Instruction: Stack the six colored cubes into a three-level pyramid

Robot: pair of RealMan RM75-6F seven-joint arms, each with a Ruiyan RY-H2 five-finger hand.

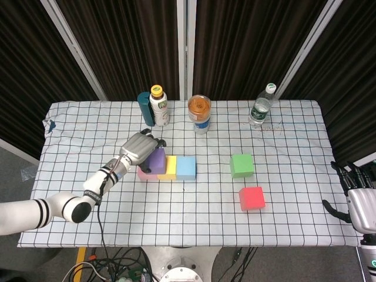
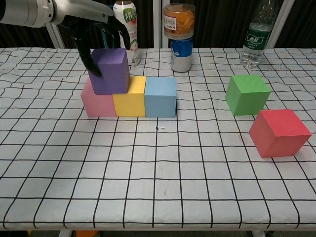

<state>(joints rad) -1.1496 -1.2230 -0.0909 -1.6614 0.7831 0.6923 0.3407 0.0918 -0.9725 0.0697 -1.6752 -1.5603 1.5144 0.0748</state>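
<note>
purple cube [image 2: 109,70] held from above by left hand [image 2: 97,30], straddling pink cube [image 2: 98,102] / yellow cube [image 2: 129,102] seam so level two is bridged | right hand [image 1: 357,200] parked at worktop's 4 o'clock, fingers spread, nothing held | green cube [image 2: 247,94] and red cube [image 2: 279,133] left waiting around 3 o'clock

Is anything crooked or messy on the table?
The purple cube sits a bit askew on the pink cube and yellow cube, turned relative to the row, with the left hand holding it. The tablecloth looks wrinkled. Nothing is spilled or broken.
</note>
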